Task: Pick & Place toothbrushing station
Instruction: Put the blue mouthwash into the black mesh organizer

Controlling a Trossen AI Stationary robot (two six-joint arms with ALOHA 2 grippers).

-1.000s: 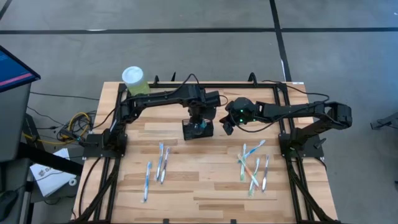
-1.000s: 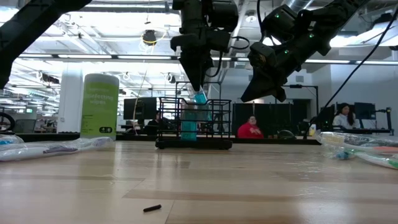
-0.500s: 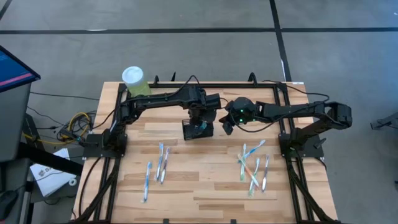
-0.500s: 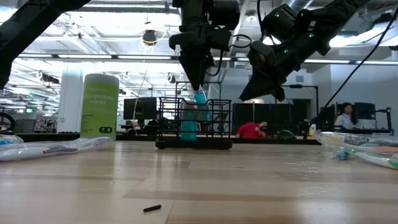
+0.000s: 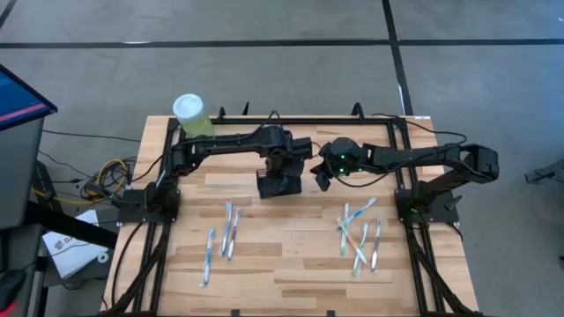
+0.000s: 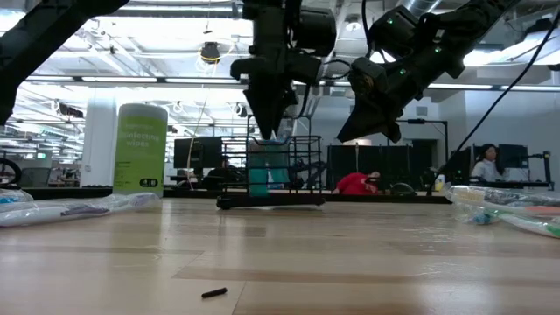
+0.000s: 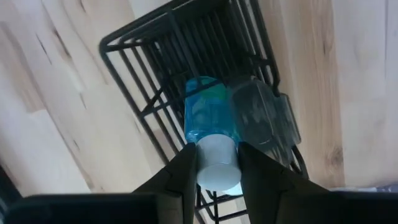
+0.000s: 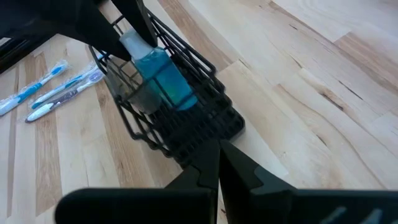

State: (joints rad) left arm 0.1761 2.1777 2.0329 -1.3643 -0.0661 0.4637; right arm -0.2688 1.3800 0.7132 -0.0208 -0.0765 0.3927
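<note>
The caddy (image 5: 279, 181) sits at the center of the high view, slightly above the middle of the table (image 5: 291, 264), with a blue bottle (image 7: 208, 118) standing inside. The left gripper (image 7: 216, 168) is directly over it, fingers clenched on the bottle's white cap (image 7: 217, 169), not on the wire. The right gripper (image 8: 217, 155) hovers just right of the caddy, fingers pressed together, holding nothing. The caddy looks light, stiff and open-meshed, so it should lift easily but may slide or tip on the smooth wood; the bottle makes it top-heavy. A top rim wire looks like the surest hold; the cap could slip.
</note>
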